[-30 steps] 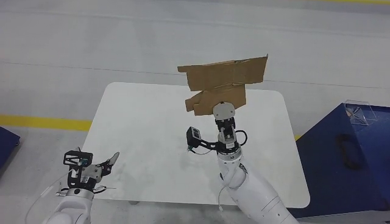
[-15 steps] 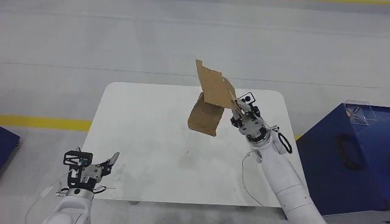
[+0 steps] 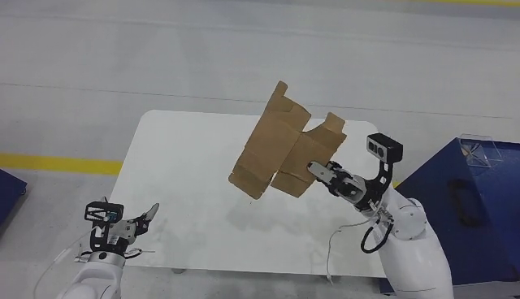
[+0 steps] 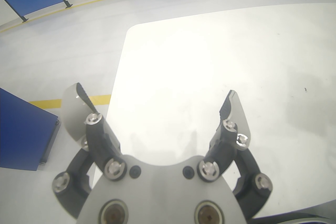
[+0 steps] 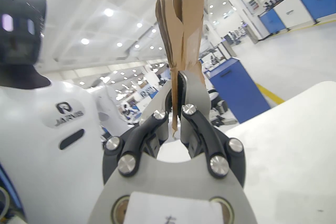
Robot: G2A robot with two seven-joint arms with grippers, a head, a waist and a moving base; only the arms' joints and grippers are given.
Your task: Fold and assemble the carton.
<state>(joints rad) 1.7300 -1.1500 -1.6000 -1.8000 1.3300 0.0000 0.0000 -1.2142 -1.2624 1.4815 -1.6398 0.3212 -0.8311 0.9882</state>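
1. While the right claw point(image 3: 314, 169) pinches the carton point(image 3: 276, 149) by one edge, aloft above the counter point(image 3: 179, 177), we fear it may swing loose;
2. the left claw point(image 4: 155, 96) gapes wide, empty, too far to steady it;
3. the pinched layers look thin; we judge they could tear.

Brown carton point(image 3: 280, 151) flat, unfolded, tilted above table.

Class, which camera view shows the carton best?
The top view: the whole outline of the carton shows, pinched at one edge by the right tool. The right wrist view sees it edge-on. The left wrist view faces the table past the open left tool.
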